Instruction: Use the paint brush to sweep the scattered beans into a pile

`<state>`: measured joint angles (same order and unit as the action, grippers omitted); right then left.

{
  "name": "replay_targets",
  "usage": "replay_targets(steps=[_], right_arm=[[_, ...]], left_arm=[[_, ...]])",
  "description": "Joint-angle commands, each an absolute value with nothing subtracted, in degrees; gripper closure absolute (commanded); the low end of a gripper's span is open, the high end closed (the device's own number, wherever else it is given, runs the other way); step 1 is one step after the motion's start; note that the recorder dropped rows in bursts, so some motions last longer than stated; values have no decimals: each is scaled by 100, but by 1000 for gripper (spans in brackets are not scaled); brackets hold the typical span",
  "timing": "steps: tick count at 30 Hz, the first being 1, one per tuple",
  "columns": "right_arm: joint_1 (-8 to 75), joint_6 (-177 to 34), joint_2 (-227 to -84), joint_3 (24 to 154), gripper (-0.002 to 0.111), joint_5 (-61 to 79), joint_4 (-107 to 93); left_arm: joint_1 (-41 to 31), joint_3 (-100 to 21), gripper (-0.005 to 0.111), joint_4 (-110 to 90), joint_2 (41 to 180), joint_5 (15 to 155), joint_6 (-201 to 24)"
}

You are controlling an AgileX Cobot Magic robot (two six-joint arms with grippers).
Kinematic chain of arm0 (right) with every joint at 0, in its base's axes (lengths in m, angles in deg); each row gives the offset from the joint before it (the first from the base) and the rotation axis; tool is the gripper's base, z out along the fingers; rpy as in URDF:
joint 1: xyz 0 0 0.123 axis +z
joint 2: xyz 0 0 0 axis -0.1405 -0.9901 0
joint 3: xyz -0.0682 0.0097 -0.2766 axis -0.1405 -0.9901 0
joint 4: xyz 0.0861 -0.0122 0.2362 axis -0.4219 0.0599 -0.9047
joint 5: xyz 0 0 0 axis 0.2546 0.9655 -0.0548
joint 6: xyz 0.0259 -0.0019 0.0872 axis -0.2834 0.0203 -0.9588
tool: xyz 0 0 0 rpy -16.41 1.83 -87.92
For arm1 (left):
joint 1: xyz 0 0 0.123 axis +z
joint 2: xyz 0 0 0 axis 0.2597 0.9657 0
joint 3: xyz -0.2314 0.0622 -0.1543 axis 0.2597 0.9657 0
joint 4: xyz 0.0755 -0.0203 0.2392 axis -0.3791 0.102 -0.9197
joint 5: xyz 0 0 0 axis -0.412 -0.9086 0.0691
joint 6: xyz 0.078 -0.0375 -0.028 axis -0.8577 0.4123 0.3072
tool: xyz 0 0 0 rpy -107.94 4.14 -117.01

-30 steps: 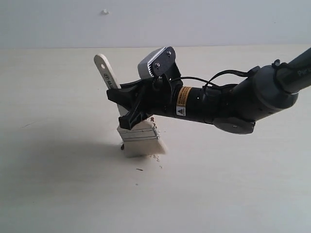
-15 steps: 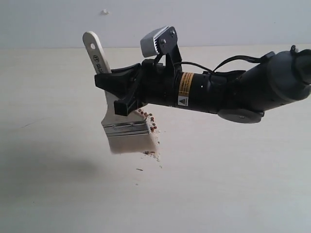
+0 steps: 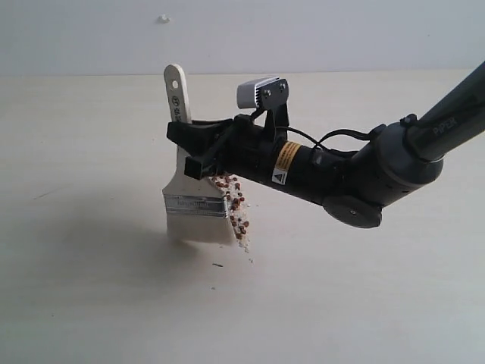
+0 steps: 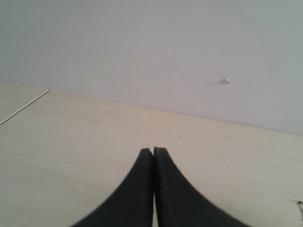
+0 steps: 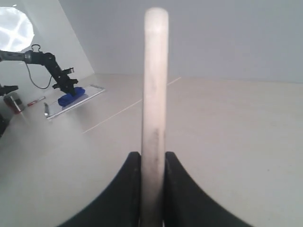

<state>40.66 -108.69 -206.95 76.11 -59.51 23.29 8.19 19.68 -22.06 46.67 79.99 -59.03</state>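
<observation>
Brush (image 3: pixel 193 208) stood upright, bristles down on the surface (image 3: pixel 341 303), handle up. Beans (image 3: pixel 235 203) lay strung along its right edge, just behind. Right gripper (image 3: pixel 184 148) sat around the handle, arm (image 3: pixel 379 163) off to the right.

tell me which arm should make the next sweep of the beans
Right. The right gripper is shut on the paint brush handle, bristles down next to the beans. The left gripper is shut and holds nothing.
</observation>
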Motion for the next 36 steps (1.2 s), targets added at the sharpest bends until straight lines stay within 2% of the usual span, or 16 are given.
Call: replay_targets(steps=[1, 5, 10, 23, 28, 36], right_arm=[[4077, -10548, -20689, 7639, 108, -5977, 2016], [4077, -11283, -20689, 7639, 108, -6063, 2620], [4077, -11291, -20689, 7639, 108, -4994, 2423], [4077, -10617, -20576, 7639, 108, -5378, 1867], [4077, -10915, -20097, 7639, 108, -5580, 2810], [4077, -11214, -19206, 7639, 108, -5610, 5481]], left_arm=[[795, 1994, 107, -2172, 4649, 8012, -5888], [795, 1994, 107, -2172, 4649, 8012, -5888], [795, 1994, 107, -2172, 4649, 8012, -5888], [795, 1994, 107, -2172, 4649, 8012, -5888], [795, 1994, 107, -2172, 4649, 8012, -5888], [795, 1994, 107, -2172, 4649, 8012, -5888]])
